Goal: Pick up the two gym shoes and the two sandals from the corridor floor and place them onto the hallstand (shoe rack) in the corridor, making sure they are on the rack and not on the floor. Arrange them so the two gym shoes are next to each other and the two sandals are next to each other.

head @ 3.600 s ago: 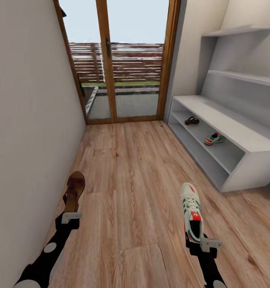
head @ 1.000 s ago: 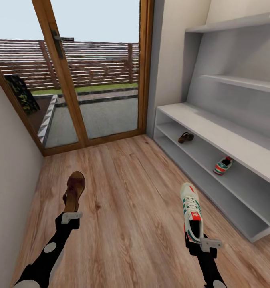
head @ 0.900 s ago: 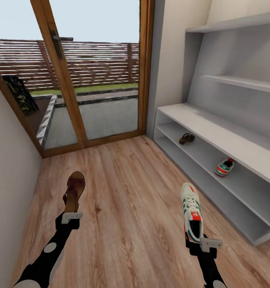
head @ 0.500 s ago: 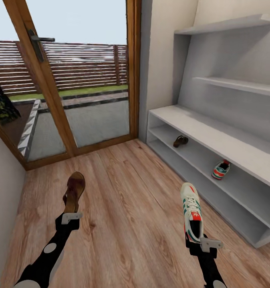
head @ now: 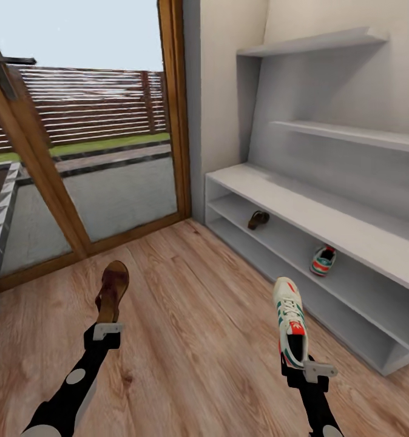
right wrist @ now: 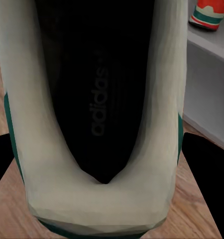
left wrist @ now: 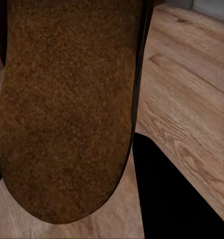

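Observation:
My left gripper [head: 107, 329] is shut on the heel of a reddish-brown sandal [head: 111, 289], held above the wood floor; its tan sole [left wrist: 67, 109] faces the left wrist camera. My right gripper [head: 306, 366] is shut on the heel of a white gym shoe [head: 290, 318] with green stripes, whose dark opening [right wrist: 99, 89] shows in the right wrist view. The white hallstand [head: 326, 218] stands to the right. On its upper open shelf lie the other sandal [head: 258, 219] and, farther right, the other gym shoe [head: 321, 260] [right wrist: 209, 12], well apart from each other.
A wood-framed glass door [head: 77, 152] closes the corridor end, with a terrace and fence outside. Two grey wall shelves [head: 350, 135] hang above the hallstand. The plank floor [head: 198, 340] lies open between my arms and the rack.
The whole view has swung right and closer to the hallstand as the camera moved. Both grippers keep the same hold on the sandal and the gym shoe.

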Robot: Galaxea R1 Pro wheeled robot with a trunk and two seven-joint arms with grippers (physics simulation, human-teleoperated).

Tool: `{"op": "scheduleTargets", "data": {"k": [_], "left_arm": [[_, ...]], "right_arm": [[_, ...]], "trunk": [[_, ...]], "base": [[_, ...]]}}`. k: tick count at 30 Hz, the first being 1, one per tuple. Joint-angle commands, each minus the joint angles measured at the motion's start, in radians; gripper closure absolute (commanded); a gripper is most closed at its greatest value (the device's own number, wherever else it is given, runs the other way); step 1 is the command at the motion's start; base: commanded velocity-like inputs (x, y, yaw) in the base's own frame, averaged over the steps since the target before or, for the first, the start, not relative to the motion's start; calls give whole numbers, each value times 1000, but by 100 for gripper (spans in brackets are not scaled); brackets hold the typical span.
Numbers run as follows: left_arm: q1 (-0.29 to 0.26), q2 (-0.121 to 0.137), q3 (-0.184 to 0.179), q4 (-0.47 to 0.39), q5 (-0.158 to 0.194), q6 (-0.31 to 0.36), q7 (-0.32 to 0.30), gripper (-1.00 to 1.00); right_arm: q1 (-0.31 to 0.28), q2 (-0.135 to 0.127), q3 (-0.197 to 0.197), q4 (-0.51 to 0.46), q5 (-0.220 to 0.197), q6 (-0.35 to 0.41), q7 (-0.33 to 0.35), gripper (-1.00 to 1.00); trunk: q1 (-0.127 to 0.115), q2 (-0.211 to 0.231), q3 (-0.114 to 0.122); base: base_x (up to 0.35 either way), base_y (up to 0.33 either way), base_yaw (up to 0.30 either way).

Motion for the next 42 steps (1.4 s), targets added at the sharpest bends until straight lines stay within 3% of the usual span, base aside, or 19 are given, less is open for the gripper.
{"op": "scheduleTargets", "data": {"k": [1, 10, 13, 15, 18, 22, 30, 42], "left_arm": [[-1, -1, 7, 0, -13, -4, -8, 100], [0, -2, 7, 67, -13, -43, -6, 100], [1, -2, 7, 108, -13, -101, -6, 100], [1, -4, 7, 172, -13, -156, -6, 100], [2, -4, 8, 194, -13, -168, -5, 100], [2, -3, 9, 206, -8, -174, -3, 100], [3, -1, 8, 208, 64, -176, -4, 100], [3, -2, 6, 208, 72, -176, -6, 100]], "right_arm": [[-1, 1, -3, 1, 9, -2, -4, 100], [-1, -1, -4, 45, 8, -17, -5, 100], [-1, -3, -5, 110, 7, -79, -5, 100], [-1, -6, -6, 215, 9, -194, -5, 100], [-1, -8, -7, 245, 9, -219, -5, 100], [-1, -10, -8, 259, 8, -229, -6, 100], [-1, -12, -9, 263, 7, -231, -7, 100], [-1, -11, -8, 294, 7, -231, -7, 100]], "trunk": [[0, 0, 0], [0, 0, 8], [0, 0, 10], [0, 0, 12], [0, 0, 14], [0, 0, 18], [0, 0, 24], [0, 0, 24]], "base": [[197, 80, -262], [36, 14, -262], [3, 1, -262], [1, 0, -262], [0, 0, -262], [0, 0, -262], [41, 70, -268], [108, 280, -291]]}}
